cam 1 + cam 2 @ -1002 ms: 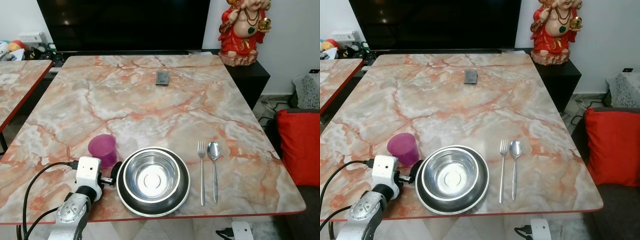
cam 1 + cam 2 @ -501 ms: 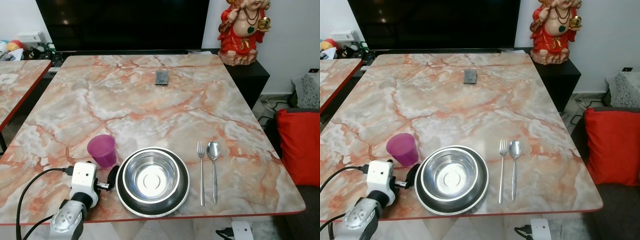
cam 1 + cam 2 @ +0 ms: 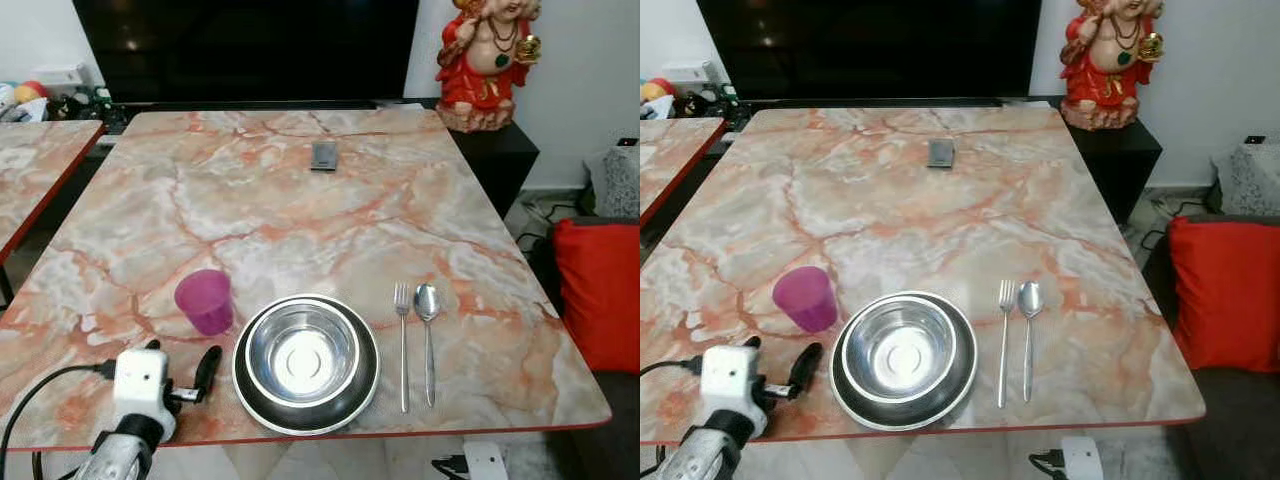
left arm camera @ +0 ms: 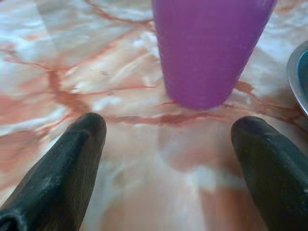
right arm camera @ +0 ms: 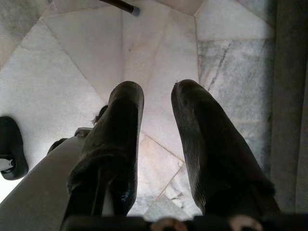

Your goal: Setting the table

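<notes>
Here, on the marble table [image 3: 300,200], near edge: steel bowl [image 3: 303,353] nested in a dark plate [image 3: 366,378], with fork [image 3: 403,340] and spoon [image 3: 428,335] just right of it, side by side, long axes running near to far, heads at the far end. Purple cup [image 3: 205,301] upright, left of the bowl. Left gripper [image 4: 168,159] spread wide, just short of the cup, apart from it. Right gripper [image 5: 156,144] down over floor tiles, fingers slightly apart. Small dark object [image 3: 323,155] far off mid-table.

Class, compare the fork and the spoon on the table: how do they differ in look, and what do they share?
The fork ends in thin tines, the spoon in a rounded oval bowl. The fork lies nearer the steel bowl, the spoon on its far side. Both are silver and lie flat, side by side, parallel, heads pointing away from the robot.
</notes>
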### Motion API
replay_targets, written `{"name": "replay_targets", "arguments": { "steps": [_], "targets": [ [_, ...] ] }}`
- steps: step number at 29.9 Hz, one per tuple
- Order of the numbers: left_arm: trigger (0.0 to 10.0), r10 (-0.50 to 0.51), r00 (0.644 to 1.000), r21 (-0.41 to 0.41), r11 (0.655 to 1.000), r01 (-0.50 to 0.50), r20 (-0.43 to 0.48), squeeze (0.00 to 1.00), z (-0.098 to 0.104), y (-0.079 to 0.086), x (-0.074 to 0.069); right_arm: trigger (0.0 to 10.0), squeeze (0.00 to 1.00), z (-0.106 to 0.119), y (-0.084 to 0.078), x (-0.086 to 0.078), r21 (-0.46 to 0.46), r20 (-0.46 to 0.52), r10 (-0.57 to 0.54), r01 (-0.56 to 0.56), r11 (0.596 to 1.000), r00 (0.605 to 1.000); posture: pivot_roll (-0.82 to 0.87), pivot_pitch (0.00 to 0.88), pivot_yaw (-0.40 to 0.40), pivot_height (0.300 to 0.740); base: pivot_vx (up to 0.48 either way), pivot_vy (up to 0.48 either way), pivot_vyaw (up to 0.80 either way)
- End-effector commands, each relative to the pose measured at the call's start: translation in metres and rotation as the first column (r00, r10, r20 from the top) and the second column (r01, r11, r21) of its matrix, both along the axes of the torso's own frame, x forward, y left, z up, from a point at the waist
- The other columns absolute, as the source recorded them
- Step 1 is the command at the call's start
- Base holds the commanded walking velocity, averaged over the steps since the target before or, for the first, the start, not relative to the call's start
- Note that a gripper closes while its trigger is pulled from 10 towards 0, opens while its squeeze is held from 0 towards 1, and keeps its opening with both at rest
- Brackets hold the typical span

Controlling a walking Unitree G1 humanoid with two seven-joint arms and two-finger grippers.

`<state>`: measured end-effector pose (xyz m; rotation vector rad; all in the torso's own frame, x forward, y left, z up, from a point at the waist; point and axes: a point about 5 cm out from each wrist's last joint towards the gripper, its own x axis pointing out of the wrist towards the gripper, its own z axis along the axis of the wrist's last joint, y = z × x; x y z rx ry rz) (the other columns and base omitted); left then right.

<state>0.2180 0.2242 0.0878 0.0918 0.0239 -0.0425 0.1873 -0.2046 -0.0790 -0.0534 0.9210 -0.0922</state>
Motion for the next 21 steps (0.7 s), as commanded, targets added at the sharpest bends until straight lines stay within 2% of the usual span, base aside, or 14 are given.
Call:
{"name": "replay_targets", "arguments": {
  "steps": [1,7,8,10,11,15,16,17,18,19,20,21],
  "targets": [
    [10.0,0.015,1.0,-0.004,1.0,-0.015,0.018,0.0,0.003,0.004,-0.009,10.0,0.0,-0.002,0.0,-0.005,0.001,-0.021,-0.002,0.002,1.0,1.0,0.05,0.064,-0.011,0.74,0.0,0.0,0.0],
    [10.0,0.042,0.999,0.003,0.999,-0.042,-0.012,0.0,-0.004,0.011,-0.03,10.0,0.0,-0.002,-0.001,-0.004,0.0,-0.02,0.001,-0.001,1.0,1.0,0.06,0.066,-0.014,0.74,0.0,0.0,0.0],
    [10.0,0.091,0.996,0.015,0.996,-0.091,-0.009,0.0,-0.005,0.018,-0.041,10.0,0.0,-0.002,-0.001,-0.003,0.0,-0.019,-0.001,0.001,1.0,1.0,0.06,0.065,-0.015,0.74,0.0,0.0,0.0],
    [10.0,0.14,0.99,0.028,0.99,-0.14,0.011,0.0,-0.003,0.025,-0.047,10.0,0.0,-0.002,-0.001,-0.003,-0.001,-0.019,-0.002,0.002,1.0,1.0,0.06,0.065,-0.015,0.74,0.0,0.0,0.0],
    [10.0,0.212,0.977,0.038,0.976,-0.213,0.032,0.0,-0.001,0.034,-0.051,10.0,0.0,-0.002,-0.001,-0.003,-0.001,-0.019,-0.002,0.002,1.0,1.0,0.07,0.063,-0.018,0.74,0.0,0.0,0.0],
    [10.0,0.378,0.922,0.086,0.919,-0.385,0.086,0.0,0.004,0.056,-0.059,10.0,0.0,-0.002,-0.001,-0.003,-0.002,-0.02,-0.001,0.001,1.0,1.0,0.08,0.059,-0.02,0.74,0.0,0.0,0.0],
    [10.0,0.475,0.872,0.129,0.863,-0.488,0.116,0.0,0.007,0.07,-0.066,10.0,0.0,-0.002,-0.001,-0.003,-0.001,-0.019,-0.002,0.002,1.0,1.0,0.08,0.058,-0.019,0.74,0.0,0.0,0.0],
    [10.0,0.512,0.85,0.142,0.838,-0.526,0.127,0.0,0.008,0.076,-0.069,10.0,0.0,-0.002,0.0,-0.003,0.0,-0.019,-0.002,0.002,1.0,1.0,0.08,0.058,-0.019,0.74,0.0,0.0,0.0],
    [10.0,0.626,0.769,0.171,0.75,-0.639,0.13,0.0,0.006,0.094,-0.079,10.0,0.0,-0.002,0.0,-0.002,0.0,-0.019,-0.003,0.003,1.0,1.0,0.08,0.057,-0.018,0.74,0.0,0.0,0.0],
    [10.0,0.67,0.731,0.182,0.709,-0.681,0.129,0.0,0.005,0.102,-0.083,10.0,0.0,-0.002,0.0,-0.002,0.001,-0.019,-0.003,0.003,1.0,1.0,0.08,0.055,-0.018,0.74,0.0,0.0,0.0],
    [10.0,0.728,0.676,0.205,0.648,-0.733,0.118,0.0,0.001,0.114,-0.091,10.0,0.0,-0.002,0.001,-0.002,0.002,-0.018,-0.005,0.005,1.0,1.0,0.08,0.055,-0.016,0.74,0.0,0.0,0.0],
    [10.0,0.728,0.676,0.205,0.648,-0.733,0.118,0.0,0.001,0.114,-0.091,10.0,0.0,-0.002,0.001,-0.002,0.002,-0.018,-0.005,0.005,1.0,1.0,0.08,0.055,-0.016,0.74,0.0,0.0,0.0]
  ]
}}
